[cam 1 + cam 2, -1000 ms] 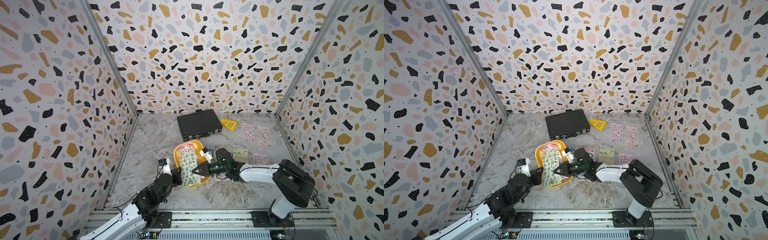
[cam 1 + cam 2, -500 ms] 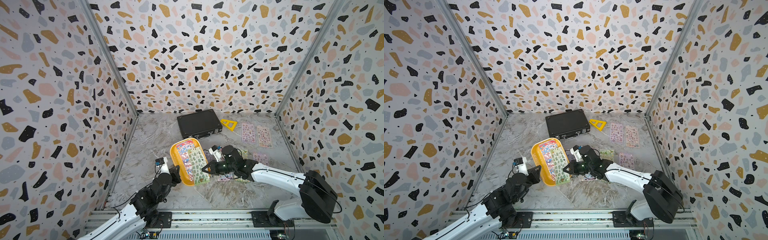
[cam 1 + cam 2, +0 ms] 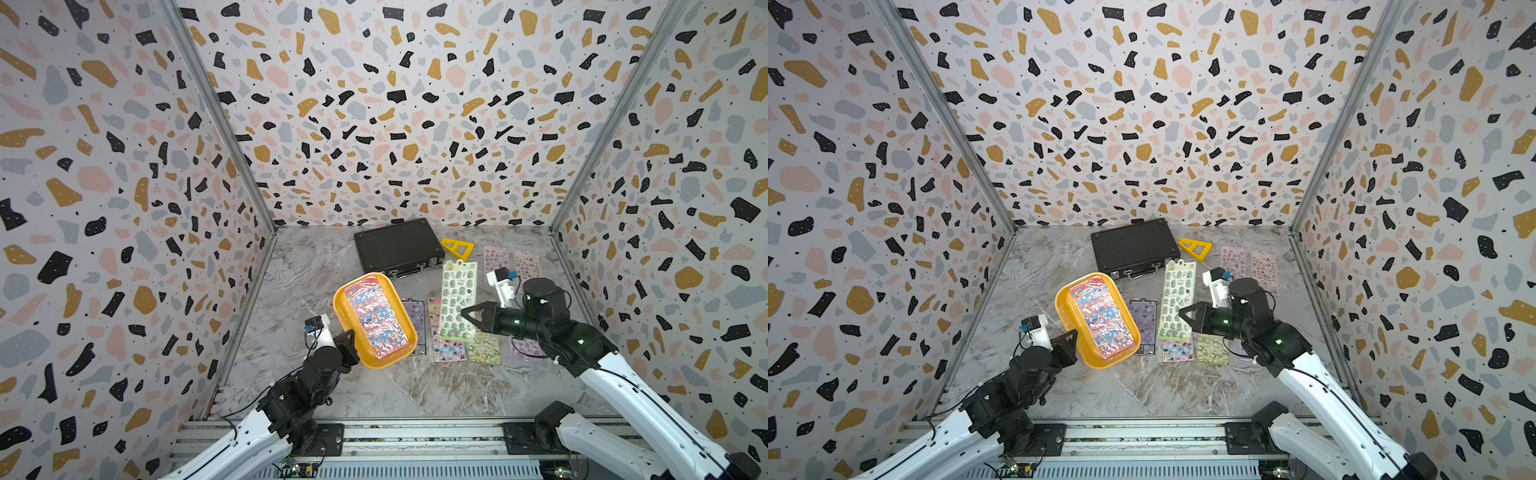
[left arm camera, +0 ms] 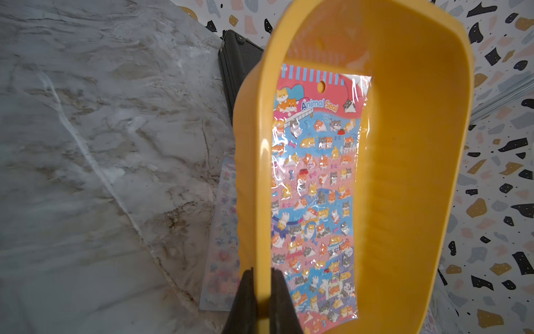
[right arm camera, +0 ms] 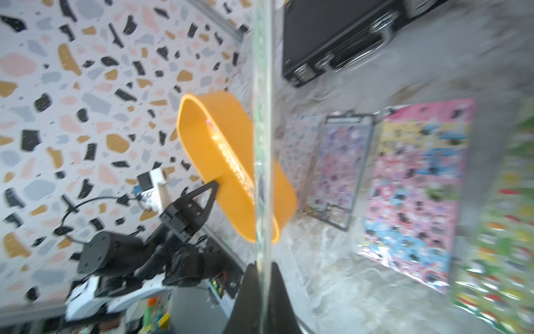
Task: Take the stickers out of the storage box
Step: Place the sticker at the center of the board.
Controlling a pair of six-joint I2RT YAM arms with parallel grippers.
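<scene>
On the marble desk [image 3: 316, 270], the black briefcase [image 3: 397, 247] lies well beyond both hands. The yellow-orange storage box [image 3: 341, 309] is steeply tilted, its near rim pinched in the closed left hand [image 3: 348, 343], with one red-and-blue sticker sheet [image 3: 376, 320] inside it. The right hand [image 3: 468, 316] is clamped on the edge of a green sticker sheet [image 3: 457, 297], held apart from the box over other sheets [image 3: 442, 349] lying flat just beneath that hand, and a small yellow triangle ruler [image 3: 449, 244] sits far beyond it.
</scene>
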